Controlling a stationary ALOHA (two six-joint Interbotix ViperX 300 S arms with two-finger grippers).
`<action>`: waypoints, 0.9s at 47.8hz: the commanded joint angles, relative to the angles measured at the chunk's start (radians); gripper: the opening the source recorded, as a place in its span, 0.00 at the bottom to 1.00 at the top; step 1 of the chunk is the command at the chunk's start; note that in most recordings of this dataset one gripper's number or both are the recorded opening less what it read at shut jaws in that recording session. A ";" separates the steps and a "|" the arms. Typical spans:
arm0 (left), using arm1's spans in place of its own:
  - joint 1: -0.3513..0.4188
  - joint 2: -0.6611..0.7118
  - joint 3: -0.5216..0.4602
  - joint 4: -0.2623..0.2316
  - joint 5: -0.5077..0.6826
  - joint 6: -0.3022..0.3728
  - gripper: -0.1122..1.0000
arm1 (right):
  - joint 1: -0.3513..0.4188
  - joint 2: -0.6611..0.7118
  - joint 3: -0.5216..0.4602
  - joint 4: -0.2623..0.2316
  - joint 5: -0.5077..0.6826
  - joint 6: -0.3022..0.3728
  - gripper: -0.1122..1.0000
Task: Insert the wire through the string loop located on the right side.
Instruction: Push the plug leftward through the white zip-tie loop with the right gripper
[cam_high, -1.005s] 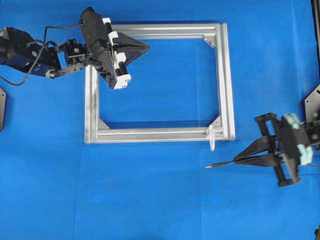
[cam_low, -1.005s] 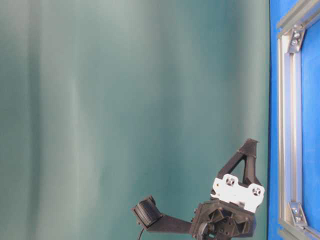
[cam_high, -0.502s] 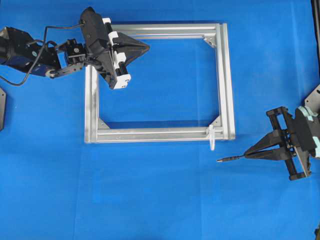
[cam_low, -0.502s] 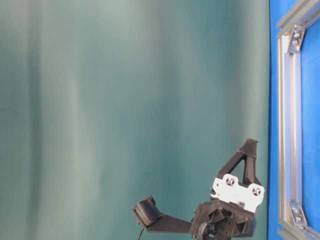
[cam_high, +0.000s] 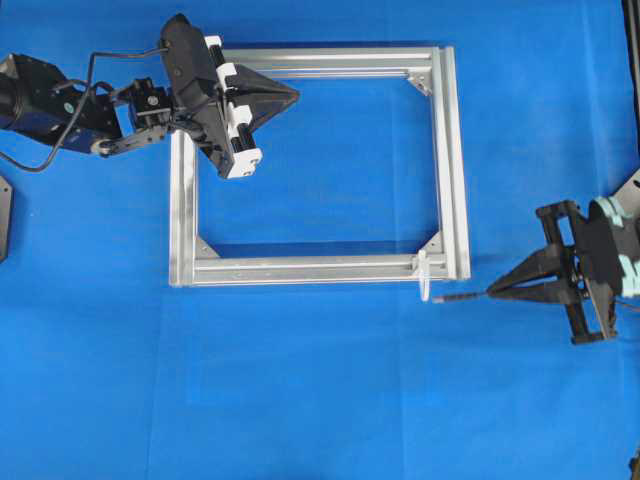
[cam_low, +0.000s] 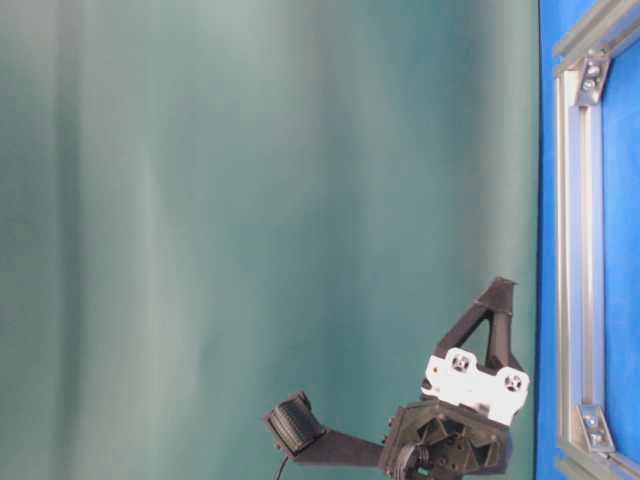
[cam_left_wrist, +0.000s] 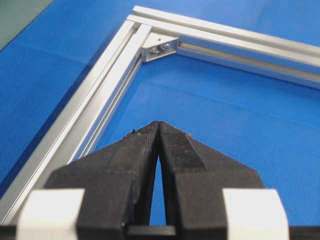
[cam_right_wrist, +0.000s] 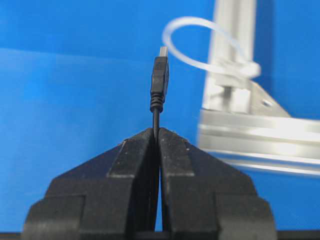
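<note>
Bright, even light; the right wrist view blurs the frame behind.

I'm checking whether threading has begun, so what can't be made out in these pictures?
- Whether the wire tip has entered the string loop: overhead, too small; right wrist view lacks depth.
- The wire's rest: hidden behind the right gripper.
- The loop, wire and right gripper: outside the table-level view.

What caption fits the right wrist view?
Right pincer shut on the wire, plug tip aimed at the whitish string loop tied to the aluminium frame, not yet through.
</note>
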 joint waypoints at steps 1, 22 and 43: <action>-0.002 -0.031 -0.008 0.002 -0.005 0.002 0.10 | -0.028 -0.005 -0.003 0.012 -0.012 -0.003 0.07; -0.002 -0.031 -0.011 0.003 -0.005 0.002 0.10 | -0.046 -0.005 -0.002 0.014 -0.015 -0.006 0.07; -0.002 -0.031 -0.012 0.003 -0.005 0.000 0.10 | -0.048 -0.005 -0.002 0.014 -0.021 -0.006 0.07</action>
